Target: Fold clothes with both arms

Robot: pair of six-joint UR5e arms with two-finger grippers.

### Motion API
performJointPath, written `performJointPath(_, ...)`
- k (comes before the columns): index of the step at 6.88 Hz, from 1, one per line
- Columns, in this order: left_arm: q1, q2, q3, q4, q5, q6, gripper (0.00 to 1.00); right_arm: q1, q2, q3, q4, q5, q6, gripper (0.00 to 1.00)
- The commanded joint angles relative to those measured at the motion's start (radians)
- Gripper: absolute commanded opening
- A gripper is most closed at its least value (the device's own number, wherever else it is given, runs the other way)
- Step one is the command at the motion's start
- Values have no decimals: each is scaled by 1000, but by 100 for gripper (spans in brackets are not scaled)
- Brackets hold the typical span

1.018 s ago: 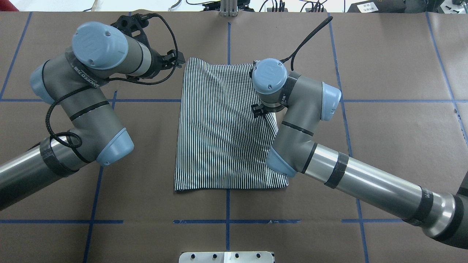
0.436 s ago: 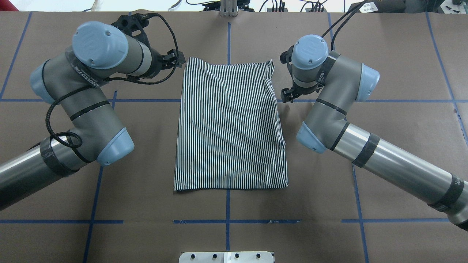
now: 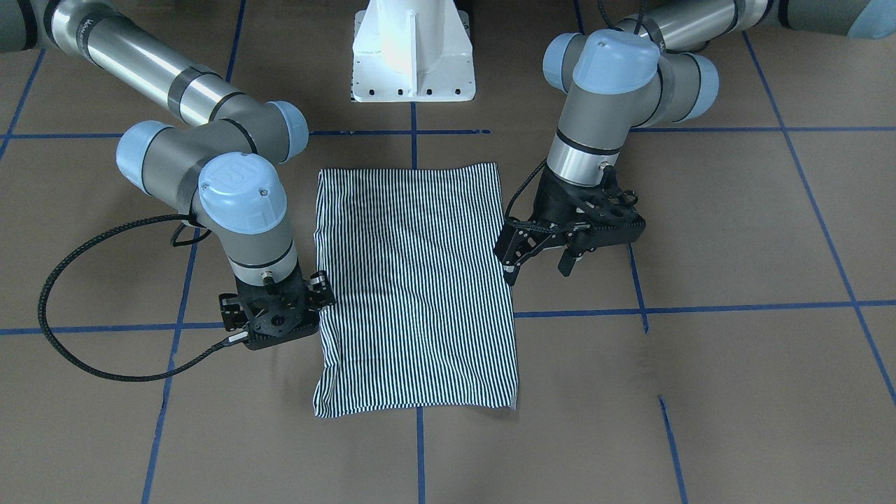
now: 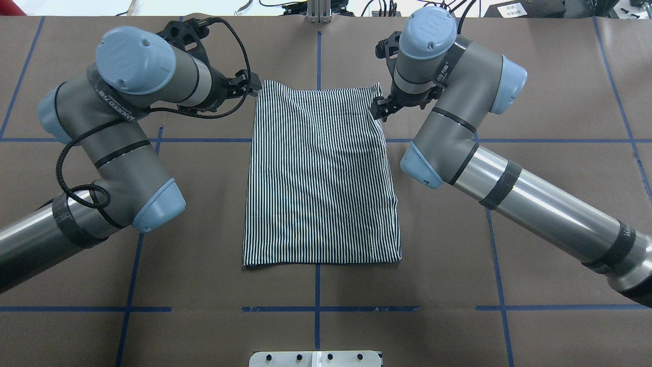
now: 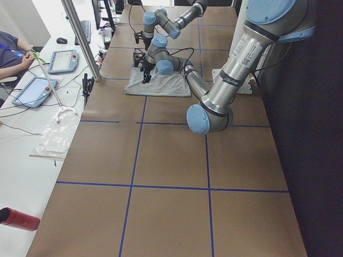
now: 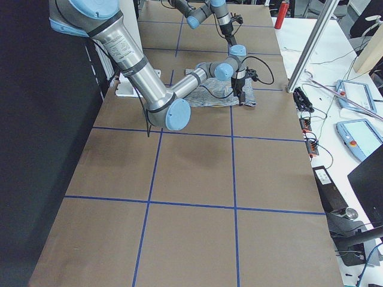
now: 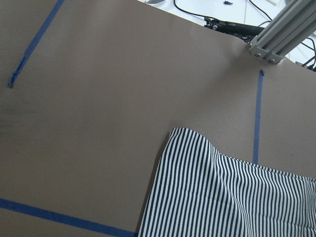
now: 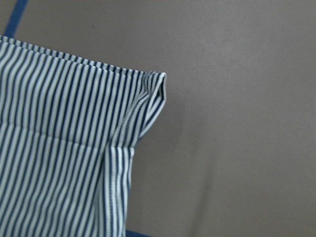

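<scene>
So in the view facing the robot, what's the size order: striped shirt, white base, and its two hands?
1. striped shirt
2. white base
3. left hand and right hand: roughly alike; the left may simply sit nearer the camera.

Left arm (image 4: 122,153) and right arm (image 4: 448,137) are grey tubes with silver forearms. They carry pale-blue domed joint caps (image 4: 428,25), black tape bands (image 4: 501,184) and white lettering on black wrist straps (image 4: 114,104). Black braided cables (image 3: 43,302) run from the wrists — the pedestal (image 3: 413,56) is white.
</scene>
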State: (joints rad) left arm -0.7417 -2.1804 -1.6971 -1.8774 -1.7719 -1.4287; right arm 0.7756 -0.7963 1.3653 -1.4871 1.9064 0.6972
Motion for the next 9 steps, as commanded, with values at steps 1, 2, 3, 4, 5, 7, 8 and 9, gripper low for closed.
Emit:
performJointPath(1,4,1,-59,11,-41,-64,100,-2,40,-21,5,34,34,100)
performJointPath(2,4,2,-71,11,-41,-64,100,-2,84,-96,13,22,28,100)
performJointPath(3,4,4,-90,11,-41,-65,100,-9,106,-217,160,2,31,100)
performJointPath(4,4,2,-96,11,-41,-65,100,-18,115,-294,224,-35,28,100)
performJointPath(5,4,2,-104,11,-41,-65,100,-38,115,-317,226,-71,25,100)
performJointPath(7,4,4,-110,11,-41,-65,100,-42,111,-342,226,-85,19,100)
performJointPath(8,2,4,-111,11,-43,-65,100,-44,111,-342,225,-86,18,100)
performJointPath(9,4,4,-110,11,-43,-65,100,-44,111,-342,225,-86,15,100)
